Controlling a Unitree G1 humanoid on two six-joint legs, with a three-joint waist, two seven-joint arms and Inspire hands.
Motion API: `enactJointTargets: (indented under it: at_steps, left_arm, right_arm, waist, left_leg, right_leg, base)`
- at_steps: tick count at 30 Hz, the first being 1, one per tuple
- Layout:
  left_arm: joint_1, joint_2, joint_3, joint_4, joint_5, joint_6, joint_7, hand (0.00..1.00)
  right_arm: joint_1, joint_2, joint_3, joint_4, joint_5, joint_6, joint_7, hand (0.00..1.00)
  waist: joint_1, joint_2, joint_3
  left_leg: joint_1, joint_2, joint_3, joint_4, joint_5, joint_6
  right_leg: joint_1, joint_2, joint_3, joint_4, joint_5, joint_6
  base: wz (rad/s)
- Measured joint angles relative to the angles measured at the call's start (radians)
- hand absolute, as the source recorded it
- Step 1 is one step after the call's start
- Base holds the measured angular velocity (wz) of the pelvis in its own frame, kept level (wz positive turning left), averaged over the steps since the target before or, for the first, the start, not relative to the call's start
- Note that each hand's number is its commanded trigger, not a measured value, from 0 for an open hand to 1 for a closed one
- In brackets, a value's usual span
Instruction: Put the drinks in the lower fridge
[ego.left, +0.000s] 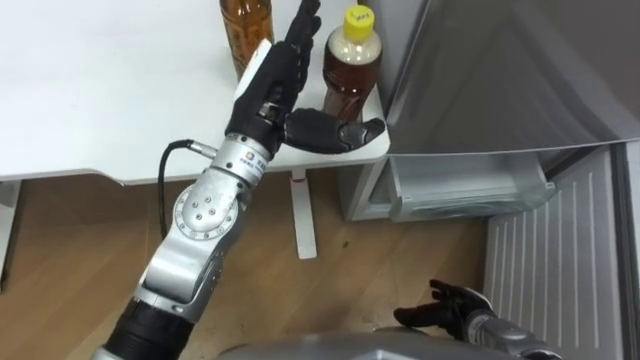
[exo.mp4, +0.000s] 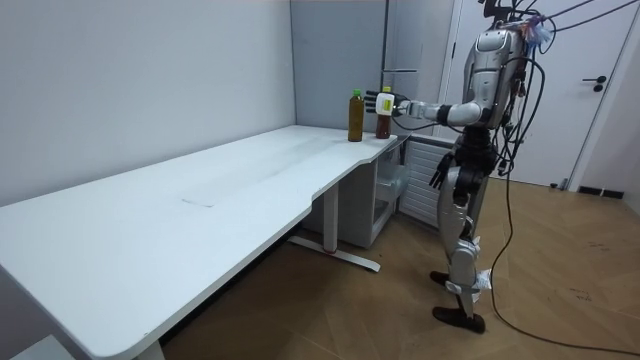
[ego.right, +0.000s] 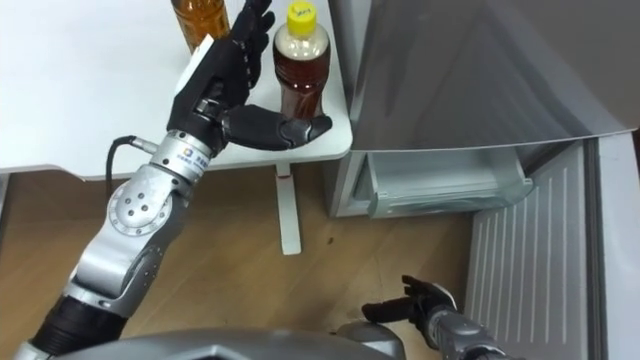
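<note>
- Yellow-capped bottle (ego.left: 350, 75): stands upright at the near corner of the table (ego.left: 100, 90), close to the edge that faces the fridge (ego.left: 500, 70). It holds brown drink and has not been lifted.
- Second bottle (ego.left: 245, 30): stands upright just beside the first, on the other side of the reaching hand. It is not the target of this step.
- Left hand (ego.left: 270, 85): set between the two bottles with the fingers straight and pointing level past the yellow-capped bottle's side. The thumb (ego.left: 330, 130) is spread wide across the front of the bottle's base. The hand is fully open and holds nothing. Whether it touches the bottle cannot be told.
- Step in hand, as judged: closing the grasp on the yellow-capped bottle.
- Procedure: bring the palm flush against the bottle's body below the shoulder, then curl fingers and thumb round it together. Closing unevenly risks pushing the bottle off the nearby corner.
- Keep the backs of the fingers off the second bottle during closure.
- Lift straight up before swinging toward the fridge.
- Right hand (ego.left: 450, 305): hangs low near the open lower fridge door, fingers loosely relaxed, empty.
- Door shelf (ego.left: 470, 185): lies below table level, so the carry must descend.
</note>
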Motion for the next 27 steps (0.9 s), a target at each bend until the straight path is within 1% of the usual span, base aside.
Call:
enactJointTargets:
  at_steps: [7,11,15,19,24,27]
  left_arm:
    - [-0.007,-0.004,0.001,0.0,0.0,0.0,0.004,0.0]
    - [-0.008,-0.005,0.001,0.0,0.0,0.002,0.001,0.0]
    - [-0.008,-0.007,0.003,0.0,-0.002,0.009,-0.001,0.0]
    - [-0.011,-0.017,0.004,-0.001,-0.002,0.022,-0.001,0.0]
    - [-0.043,-0.022,0.004,-0.001,-0.002,0.022,0.004,0.0]
    - [-0.049,-0.024,0.004,-0.001,-0.002,0.022,0.016,0.0]
  right_arm:
    - [0.0,0.001,0.0,-0.001,0.0,0.002,-0.01,0.0]
    - [0.0,0.002,-0.001,-0.002,0.0,0.009,-0.02,0.0]
    - [0.0,0.007,-0.001,-0.006,0.0,0.01,-0.023,0.0]
    - [0.0,0.008,-0.002,-0.007,0.0,0.009,-0.025,0.0]
    - [0.0,0.01,-0.001,-0.008,0.001,0.008,-0.028,0.0]
    - [0.0,0.01,-0.001,-0.01,0.001,0.008,-0.028,0.0]
  waist:
    - [-0.006,0.003,0.0]
    - [-0.009,0.003,0.0027]
    - [-0.008,-0.005,0.0089]
    - [-0.009,-0.007,0.01]
    - [-0.01,-0.009,0.0103]
    - [-0.014,-0.009,0.0103]
  left_leg:
    - [0.005,0.002,0.008,-0.001,0.0,0.0]
    - [0.005,0.003,0.011,-0.001,0.0,0.0]
    - [0.003,0.005,0.013,-0.001,0.0,0.0]
    - [0.003,0.004,0.013,0.0,0.0,0.0]
    - [0.003,0.005,0.013,-0.001,0.0,0.0]
    - [0.004,0.005,0.011,-0.001,0.0,0.0]
  right_leg:
    - [0.005,-0.002,-0.002,0.0,0.001,-0.001]
    - [0.005,-0.002,-0.002,0.003,0.002,-0.003]
    - [0.001,-0.002,-0.003,0.001,0.003,-0.004]
    - [-0.001,-0.002,-0.002,-0.001,0.003,-0.004]
    - [-0.001,-0.002,-0.002,-0.002,0.003,-0.004]
    - [0.0,-0.001,-0.001,-0.002,0.003,-0.004]
  base:
    - [0.0]
    - [0.0]
    - [0.0]
    - [0.0]
    - [0.0]
    - [0.0]
